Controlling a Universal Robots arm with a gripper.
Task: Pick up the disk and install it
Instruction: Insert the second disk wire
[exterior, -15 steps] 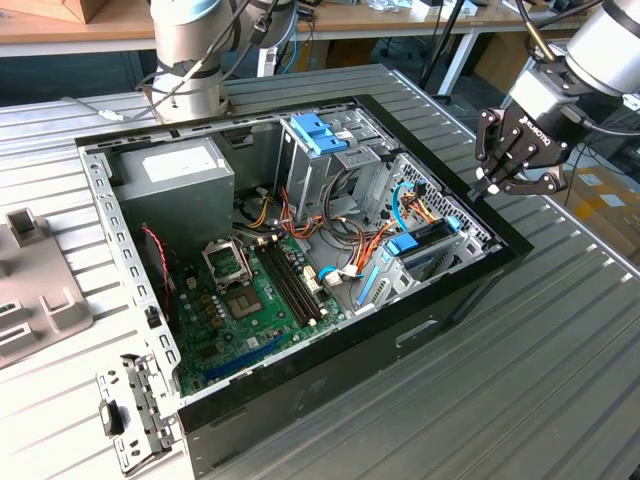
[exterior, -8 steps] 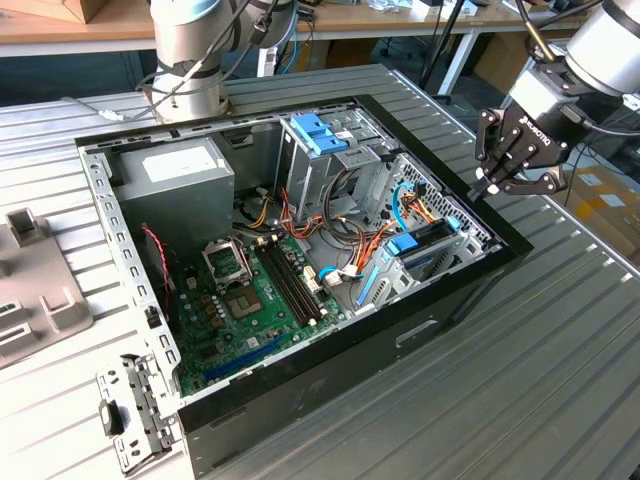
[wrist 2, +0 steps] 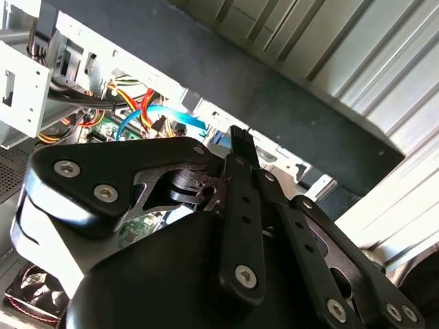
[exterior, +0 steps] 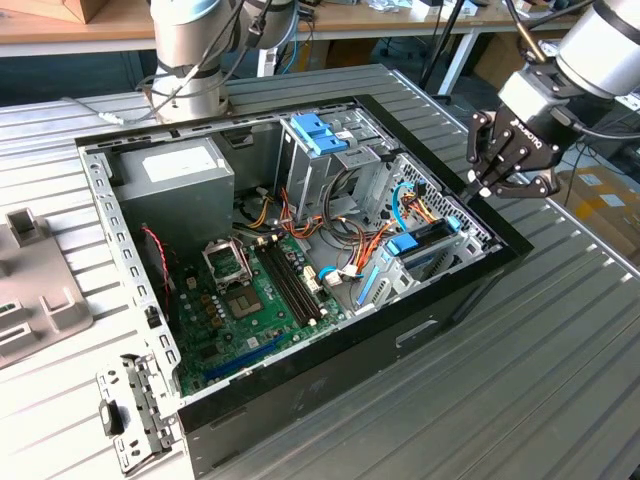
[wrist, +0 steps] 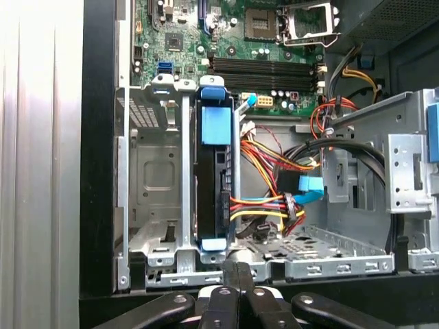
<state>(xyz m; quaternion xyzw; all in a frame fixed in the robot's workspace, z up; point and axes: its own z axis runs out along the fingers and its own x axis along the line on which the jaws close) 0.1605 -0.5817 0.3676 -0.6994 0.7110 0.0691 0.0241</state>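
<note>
The disk stands on edge in a slot of the metal drive cage inside the open computer case. Its dark body has bright blue rails at both ends. In the exterior view the disk sits in the case's corner nearest the arm. My gripper hovers just outside and above the case's black rim on the exterior view's right, apart from the disk. Its black fingers are shut together with nothing between them, and the fingertips point toward the case's edge.
A grey power supply box with a white label fills the far corner. The green motherboard lies on the case floor. Orange, red and blue cables run beside the drive cage. A blue bracket tops another cage. Loose metal parts lie on the table.
</note>
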